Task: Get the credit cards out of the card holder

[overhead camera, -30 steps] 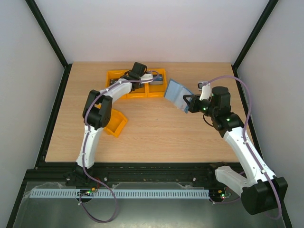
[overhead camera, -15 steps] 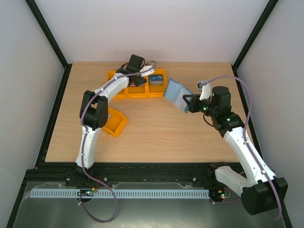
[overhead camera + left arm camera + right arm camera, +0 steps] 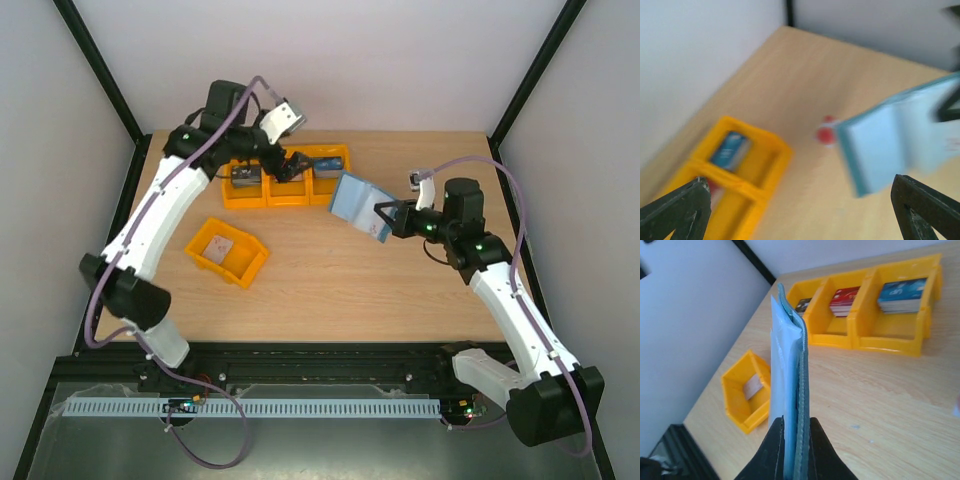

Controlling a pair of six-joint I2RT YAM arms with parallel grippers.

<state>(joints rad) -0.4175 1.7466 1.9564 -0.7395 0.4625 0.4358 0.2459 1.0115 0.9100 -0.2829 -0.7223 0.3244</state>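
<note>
left arm's swung up off the orange bins (image 3: 300,201), left gripper (image 3: 800,210) jaws wide, empty. right gripper (image 3: 792,439) pinches the card holder (image 3: 789,360) by its edge, held up mid-frame. thin grip: a hard tug at its pockets could yank it loose.

blurred card holder (image 3: 880,150) runs off the left wrist view's edge.
</note>
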